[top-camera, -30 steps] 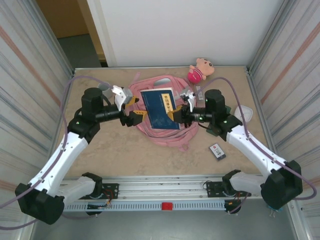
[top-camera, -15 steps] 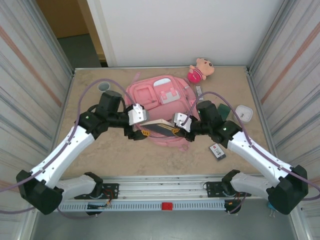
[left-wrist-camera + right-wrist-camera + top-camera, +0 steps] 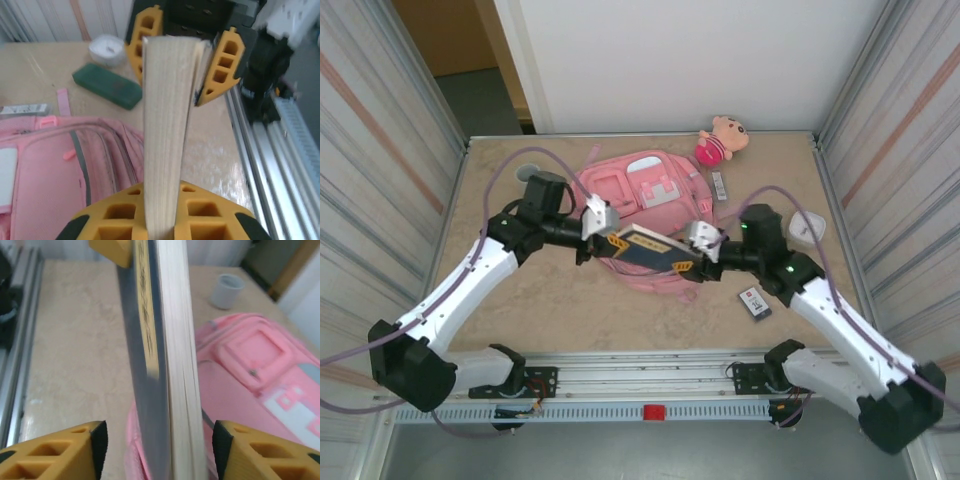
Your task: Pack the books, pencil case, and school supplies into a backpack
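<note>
1. A navy book [image 3: 645,247] is hovering over the near end of a pink backpack [image 3: 642,185], spanning the space between two robot arms.
2. The left gripper [image 3: 610,243] is pinching one end of the book, its yellow fingers pressing flat against cover and pages.
3. The right gripper [image 3: 680,262] is straddling the opposite end with its fingers spread – a gap is showing on each side, so it is not clamping anything.
4. The book is looking thin, stiff and light, with a smooth cover that could slip. Held at one end alone, it may sag or swing. Gripping across the closed thickness near the spine should keep the pages from fanning.
5. The backpack is lying flat on the surface with its front pockets facing up. It is soft fabric and likely to fold under pressure. Its main opening is hidden beneath the book and arms, so its contents cannot be told.
6. A black piece [image 3: 754,302], a grey stick [image 3: 718,185] and a green case [image 3: 106,86] are lying on the surface outside the backpack – all unpacked. A white box [image 3: 807,227], a plush doll [image 3: 722,140] and a grey cup [image 3: 227,290] are sitting nearby.
</note>
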Controlling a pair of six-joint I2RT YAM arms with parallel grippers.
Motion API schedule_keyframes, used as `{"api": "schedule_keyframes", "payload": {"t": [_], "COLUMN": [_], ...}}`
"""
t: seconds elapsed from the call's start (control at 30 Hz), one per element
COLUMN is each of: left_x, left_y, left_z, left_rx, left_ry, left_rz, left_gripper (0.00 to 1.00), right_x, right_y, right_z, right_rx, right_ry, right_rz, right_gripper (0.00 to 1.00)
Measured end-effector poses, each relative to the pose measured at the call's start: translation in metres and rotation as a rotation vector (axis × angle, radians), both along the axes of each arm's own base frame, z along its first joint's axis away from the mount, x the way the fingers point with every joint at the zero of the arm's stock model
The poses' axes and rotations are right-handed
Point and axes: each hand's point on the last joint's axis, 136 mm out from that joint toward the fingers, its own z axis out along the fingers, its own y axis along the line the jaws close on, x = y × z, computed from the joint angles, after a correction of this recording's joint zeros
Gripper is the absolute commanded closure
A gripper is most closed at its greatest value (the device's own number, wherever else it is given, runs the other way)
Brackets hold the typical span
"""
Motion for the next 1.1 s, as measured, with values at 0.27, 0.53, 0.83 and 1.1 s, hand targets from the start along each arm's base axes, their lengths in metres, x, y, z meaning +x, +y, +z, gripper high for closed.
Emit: {"api": "schedule_keyframes", "payload": {"t": [0.27, 0.53, 0.83, 1.1], "left_x": [-0.002, -0.007, -0.001, 0.049], "left_y": [0.006, 0.002, -0.009, -0.011], "left_z": [0.031, 0.055, 0.056, 0.03], "left_rx": [-0.209, -0.293, -0.317, -0.224], "left_ry": [0.09, 0.109, 0.165, 0.074], "left_rz": [-0.06, -0.137, -0.159, 0.14], "left_gripper": [1.0, 1.0, 0.71, 0.21], "right_x": [0.007, -0.016, -0.024, 0.035], "right_y": [-0.051, -0.011, 0.006, -0.042], "right_z": [0.011, 0.036, 0.056, 0.051], "right_rx": [0.374, 0.525, 0.593, 0.694], "right_ry": [0.092, 0.246, 0.242, 0.341], "right_rz": [-0.187, 0.042, 0.154, -0.133], "right_gripper": [0.15, 0.21, 1.0, 1.0]}}
